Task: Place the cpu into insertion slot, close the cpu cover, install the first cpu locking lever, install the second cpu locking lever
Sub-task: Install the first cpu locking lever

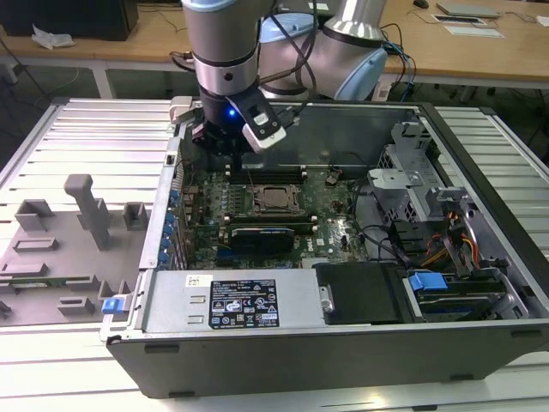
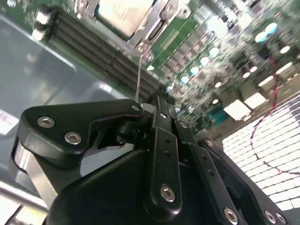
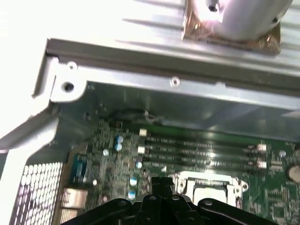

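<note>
Gripper hangs low inside the open computer case in the exterior view, near the back wall and toward the exterior view's left of the insertion slot. The cpu lies flat in that slot with its pale top showing. The motherboard spreads around it.

In the second wrist view the gripper has its fingers drawn together to a narrow tip, with no gap to see. A thin locking lever runs from the socket corner to just beside that tip. Whether the tip pinches the wire or only meets it, I cannot tell. The cpu sits under the cpu cover, whose metal frame looks folded down over the chip's edge.

In the first wrist view the gripper is just beside the socket, where the cpu cover frames the cpu.

I judge that placing and covering are done and that the work stands at the first lever. That step calls for a firm hold on a slim, springy wire, swung down and tucked under its catch.

Room is tight. The memory slots run just beside the socket, and the back wall rises behind them. The open room lies overhead.
</note>
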Controlling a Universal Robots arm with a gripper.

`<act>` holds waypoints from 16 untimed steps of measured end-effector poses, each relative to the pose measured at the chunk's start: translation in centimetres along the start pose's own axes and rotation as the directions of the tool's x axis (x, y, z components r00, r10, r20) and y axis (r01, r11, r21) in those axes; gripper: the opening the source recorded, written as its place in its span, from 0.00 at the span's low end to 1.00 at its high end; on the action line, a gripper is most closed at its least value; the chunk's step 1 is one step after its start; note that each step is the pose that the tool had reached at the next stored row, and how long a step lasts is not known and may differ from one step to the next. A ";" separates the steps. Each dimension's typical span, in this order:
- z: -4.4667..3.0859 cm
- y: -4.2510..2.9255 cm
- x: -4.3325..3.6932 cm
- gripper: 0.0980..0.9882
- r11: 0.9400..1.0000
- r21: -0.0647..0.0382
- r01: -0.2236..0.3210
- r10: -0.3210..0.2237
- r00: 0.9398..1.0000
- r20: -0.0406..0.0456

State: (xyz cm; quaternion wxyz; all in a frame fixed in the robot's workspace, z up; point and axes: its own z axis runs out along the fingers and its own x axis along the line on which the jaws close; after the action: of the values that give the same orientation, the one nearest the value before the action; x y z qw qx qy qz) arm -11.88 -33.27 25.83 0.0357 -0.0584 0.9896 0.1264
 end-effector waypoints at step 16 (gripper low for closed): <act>1.10 -0.68 -3.47 0.01 0.999 -0.036 -0.005 0.005 1.000 0.005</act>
State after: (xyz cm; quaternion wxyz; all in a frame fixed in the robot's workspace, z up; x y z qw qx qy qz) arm -8.30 -33.27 24.89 0.0370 -0.0563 0.9872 0.1442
